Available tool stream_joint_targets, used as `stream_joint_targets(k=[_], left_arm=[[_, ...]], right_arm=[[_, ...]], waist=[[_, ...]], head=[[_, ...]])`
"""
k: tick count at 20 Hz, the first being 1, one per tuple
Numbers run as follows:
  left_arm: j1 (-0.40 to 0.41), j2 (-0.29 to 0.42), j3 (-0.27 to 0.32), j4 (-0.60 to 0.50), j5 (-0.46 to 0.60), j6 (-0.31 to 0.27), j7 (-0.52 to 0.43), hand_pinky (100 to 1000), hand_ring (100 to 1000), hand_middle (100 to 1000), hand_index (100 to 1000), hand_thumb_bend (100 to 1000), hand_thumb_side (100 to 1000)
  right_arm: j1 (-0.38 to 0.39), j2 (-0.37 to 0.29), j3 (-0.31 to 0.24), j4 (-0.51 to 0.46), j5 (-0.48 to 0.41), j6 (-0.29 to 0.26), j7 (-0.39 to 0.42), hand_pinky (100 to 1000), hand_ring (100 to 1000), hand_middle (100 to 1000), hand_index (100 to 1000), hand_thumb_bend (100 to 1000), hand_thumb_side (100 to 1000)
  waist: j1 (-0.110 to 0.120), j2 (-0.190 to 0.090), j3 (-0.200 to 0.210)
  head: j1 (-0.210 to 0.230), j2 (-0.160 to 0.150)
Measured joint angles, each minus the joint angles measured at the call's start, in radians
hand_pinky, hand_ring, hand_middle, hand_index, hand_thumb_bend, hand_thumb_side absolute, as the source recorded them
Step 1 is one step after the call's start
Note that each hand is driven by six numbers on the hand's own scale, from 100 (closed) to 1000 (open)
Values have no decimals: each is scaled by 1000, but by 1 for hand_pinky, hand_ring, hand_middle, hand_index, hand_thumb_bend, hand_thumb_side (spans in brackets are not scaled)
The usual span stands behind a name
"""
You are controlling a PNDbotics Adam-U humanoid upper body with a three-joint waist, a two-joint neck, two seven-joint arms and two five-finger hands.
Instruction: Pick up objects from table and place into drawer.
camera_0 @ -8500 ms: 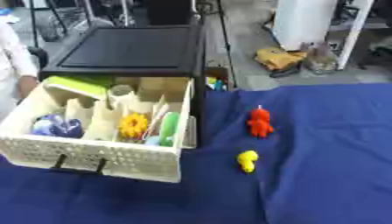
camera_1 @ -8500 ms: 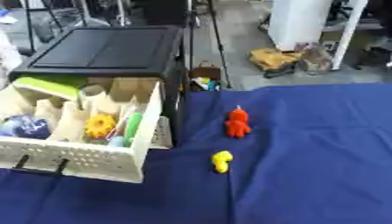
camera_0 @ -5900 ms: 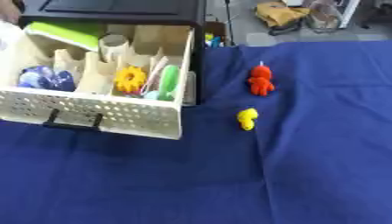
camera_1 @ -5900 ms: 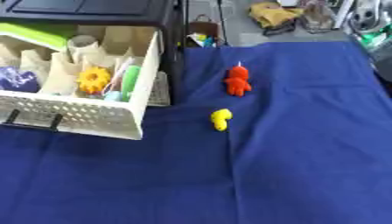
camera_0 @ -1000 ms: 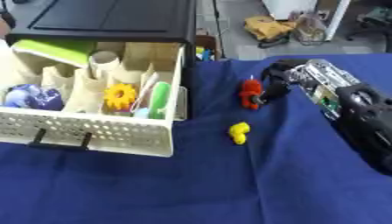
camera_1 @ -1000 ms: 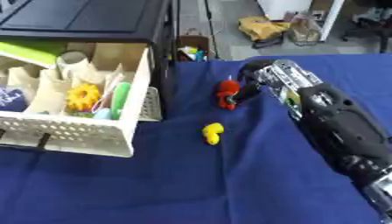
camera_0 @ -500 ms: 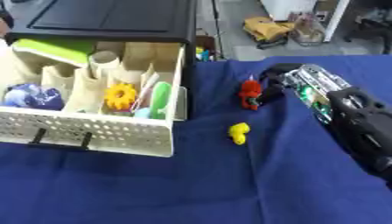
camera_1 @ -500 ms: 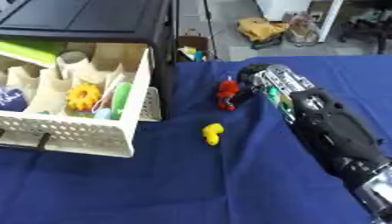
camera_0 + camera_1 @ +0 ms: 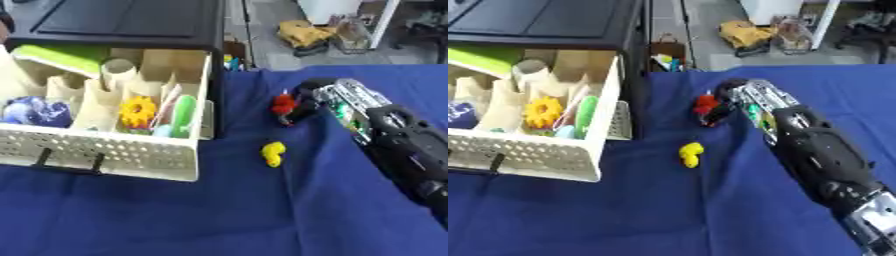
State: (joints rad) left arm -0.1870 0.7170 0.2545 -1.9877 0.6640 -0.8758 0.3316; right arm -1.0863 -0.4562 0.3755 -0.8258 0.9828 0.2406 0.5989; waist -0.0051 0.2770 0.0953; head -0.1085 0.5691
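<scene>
Right eye view shows my right hand (image 9: 730, 98) curled around the small red figure (image 9: 705, 105) on the blue cloth (image 9: 667, 210); a small yellow toy (image 9: 274, 152) lies nearer, the open white perforated drawer (image 9: 105, 150) leftward.

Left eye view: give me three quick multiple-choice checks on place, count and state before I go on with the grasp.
1. Where does the small yellow toy lie?
A. on the blue cloth, right of the drawer
B. inside the drawer
C. on the black cabinet top

2. How many small toys lie loose on the blue cloth?
A. one
B. two
C. four

3. How does the white perforated drawer stand?
A. shut
B. lifted off the table
C. pulled out

Key: 1 A, it lies on bare cloth apart from the drawer; 2 B, the yellow toy and the small red toy, which the right hand reaches; 3 C, its compartments show from above.
</scene>
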Motion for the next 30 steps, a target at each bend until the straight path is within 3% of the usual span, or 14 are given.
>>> stream_joint_targets(k=[9, 20, 30], left_arm=[[-4, -5, -5, 0, 0, 0, 0, 634, 777, 750, 877, 155, 983], [-5, -5, -5, 0, 0, 0, 0, 635, 777, 750, 877, 153, 986], [-5, -5, -5, 0, 0, -2, -2, 635, 777, 750, 876, 152, 984]], right_arm=[[-17, 21, -36, 73, 56, -4, -48, 807, 899, 690, 955, 432, 740], [-19, 30, -50, 99, 67, -18, -107, 720, 823, 549, 797, 333, 702], [-14, 33, -50, 102, 33, -22, -137, 650, 741, 474, 712, 272, 556]], waist=[[-3, 0, 4], [-3, 0, 4], [-2, -3, 7]], head=[[-2, -8], [-10, -9], [-11, -17]])
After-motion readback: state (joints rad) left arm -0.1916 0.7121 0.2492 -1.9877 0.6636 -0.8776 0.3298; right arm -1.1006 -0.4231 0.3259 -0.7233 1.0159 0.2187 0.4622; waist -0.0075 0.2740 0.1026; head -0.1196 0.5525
